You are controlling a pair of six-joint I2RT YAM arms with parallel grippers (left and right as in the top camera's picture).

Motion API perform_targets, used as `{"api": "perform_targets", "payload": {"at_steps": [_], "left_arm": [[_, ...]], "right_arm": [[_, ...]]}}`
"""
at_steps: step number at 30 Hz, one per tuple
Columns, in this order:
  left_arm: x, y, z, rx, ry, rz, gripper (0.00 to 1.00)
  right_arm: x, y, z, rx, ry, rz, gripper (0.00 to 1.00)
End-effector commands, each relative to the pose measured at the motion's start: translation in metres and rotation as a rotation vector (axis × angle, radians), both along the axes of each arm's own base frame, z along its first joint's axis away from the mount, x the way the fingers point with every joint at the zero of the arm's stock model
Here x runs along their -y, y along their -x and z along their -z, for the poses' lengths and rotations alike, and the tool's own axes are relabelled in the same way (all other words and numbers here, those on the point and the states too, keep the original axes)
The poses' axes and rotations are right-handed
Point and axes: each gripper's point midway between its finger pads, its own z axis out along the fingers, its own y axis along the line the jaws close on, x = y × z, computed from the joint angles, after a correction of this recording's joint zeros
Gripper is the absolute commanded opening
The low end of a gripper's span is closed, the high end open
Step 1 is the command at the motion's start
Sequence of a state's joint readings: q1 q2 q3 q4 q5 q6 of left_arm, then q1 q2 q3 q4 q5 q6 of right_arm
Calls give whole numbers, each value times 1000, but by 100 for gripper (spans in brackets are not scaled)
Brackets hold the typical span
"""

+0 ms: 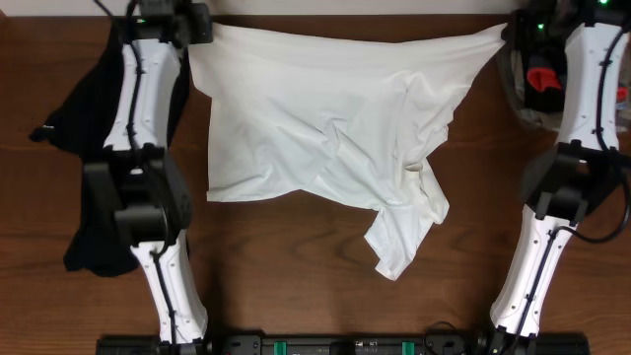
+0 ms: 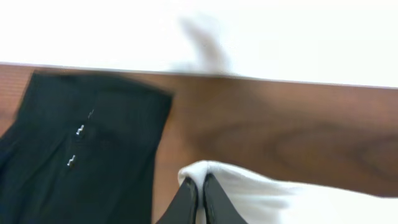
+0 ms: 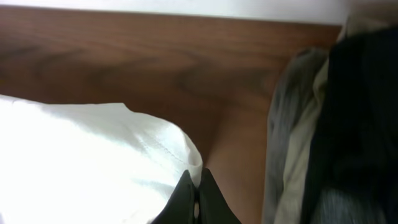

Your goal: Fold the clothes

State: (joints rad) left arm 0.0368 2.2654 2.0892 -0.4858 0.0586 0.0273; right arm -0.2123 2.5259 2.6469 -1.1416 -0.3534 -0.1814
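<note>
Near edge: two white arms rise from bases at the front of the brown wooden table (image 1: 296,296). Elbows are bent and forearms reach away toward the far side.

Mid-table: a large plain white short-sleeved T-shirt of thin wrinkly fabric (image 1: 315,128) lies spread but rumpled, one flap trailing toward the front. A long plain black garment (image 1: 84,148) lies loose under the left arm.

Far edge: the left gripper (image 2: 200,198) has its jaws together, pinching the shirt's far left corner. The right gripper (image 3: 195,198) is clamped likewise on the far right corner. The shirt's far edge is stretched between them. A grey and dark heap of cloth (image 3: 311,124) sits just beside the right gripper.
</note>
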Motion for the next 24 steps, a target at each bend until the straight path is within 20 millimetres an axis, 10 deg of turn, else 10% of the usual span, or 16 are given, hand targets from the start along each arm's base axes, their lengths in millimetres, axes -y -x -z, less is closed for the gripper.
{"api": "perform_targets", "payload": {"at_steps": [1, 11, 21, 24], "left_arm": [[-2, -18, 20, 31, -20, -9, 5], [-2, -52, 74, 92, -22, -7, 6], [-2, -65, 76, 156, -23, -8, 7], [-2, -66, 75, 164, -24, -8, 59]], "right_arm": [[-3, -11, 11, 8, -5, 23, 1], [-25, -45, 59, 45, -14, 5, 1], [-26, -62, 76, 81, -3, 32, 1], [-25, -64, 74, 93, -2, 32, 23]]}}
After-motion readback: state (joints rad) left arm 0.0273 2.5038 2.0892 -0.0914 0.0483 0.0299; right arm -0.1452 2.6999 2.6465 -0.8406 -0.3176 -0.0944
